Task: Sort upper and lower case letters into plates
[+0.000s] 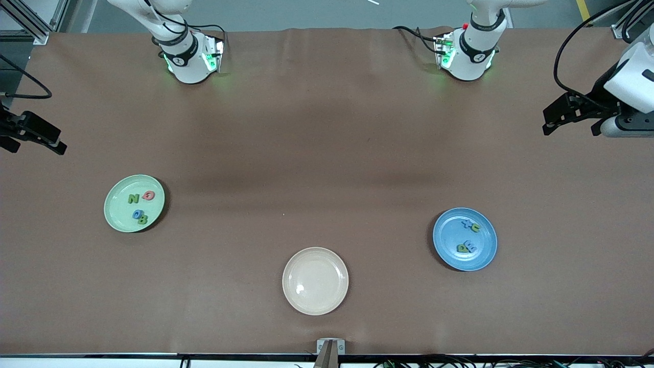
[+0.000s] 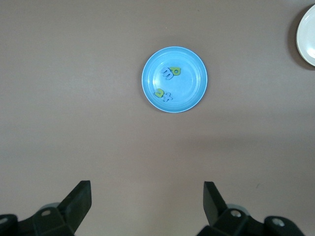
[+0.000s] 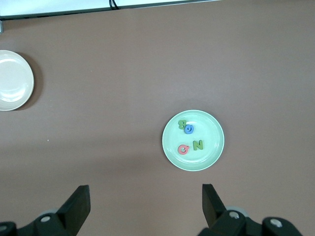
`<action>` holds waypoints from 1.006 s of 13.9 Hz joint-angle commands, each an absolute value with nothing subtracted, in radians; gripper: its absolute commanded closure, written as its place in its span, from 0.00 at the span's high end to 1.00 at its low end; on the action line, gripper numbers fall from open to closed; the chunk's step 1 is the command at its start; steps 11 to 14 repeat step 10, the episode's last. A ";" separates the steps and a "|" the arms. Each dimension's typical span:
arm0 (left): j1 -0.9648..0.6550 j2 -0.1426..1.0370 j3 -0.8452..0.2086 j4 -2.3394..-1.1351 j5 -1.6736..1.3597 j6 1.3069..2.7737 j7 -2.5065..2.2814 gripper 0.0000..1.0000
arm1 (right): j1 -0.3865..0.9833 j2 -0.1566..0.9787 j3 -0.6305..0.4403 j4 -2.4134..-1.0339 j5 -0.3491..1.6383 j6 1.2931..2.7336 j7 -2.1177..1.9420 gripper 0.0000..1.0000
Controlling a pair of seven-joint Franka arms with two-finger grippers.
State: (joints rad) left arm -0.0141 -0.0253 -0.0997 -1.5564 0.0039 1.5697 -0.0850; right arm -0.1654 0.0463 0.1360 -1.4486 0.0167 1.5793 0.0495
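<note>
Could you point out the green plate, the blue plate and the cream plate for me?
Green plate (image 1: 118, 217): front view, a bare part of its floor.
Blue plate (image 1: 451, 232): front view, a bare part of its floor.
Cream plate (image 1: 315, 280): front view, middle of its floor.

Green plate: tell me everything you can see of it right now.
The green plate is round, shallow, pale and matte, lying flat on the brown table toward the right arm's end. Four small letters lie in it: a green N, a red one, a blue one and a green B. No hand touches it.
</note>
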 commanded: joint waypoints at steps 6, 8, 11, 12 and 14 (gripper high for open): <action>-0.006 -0.032 -0.100 -1.543 -0.014 1.563 -0.086 1.00 | -0.189 0.049 0.155 -1.434 0.003 1.566 0.057 1.00; -0.005 -0.028 -0.097 -1.519 -0.012 1.562 -0.087 1.00 | -0.187 0.049 0.155 -1.434 0.003 1.568 0.055 1.00; -0.006 -0.028 -0.094 -1.519 -0.011 1.562 -0.089 1.00 | -0.169 0.051 0.141 -1.436 0.002 1.568 0.057 1.00; -0.006 -0.028 -0.094 -1.519 -0.011 1.562 -0.089 1.00 | -0.169 0.051 0.141 -1.436 0.002 1.568 0.057 1.00; -0.006 -0.028 -0.094 -1.519 -0.011 1.562 -0.089 1.00 | -0.169 0.051 0.141 -1.436 0.002 1.568 0.057 1.00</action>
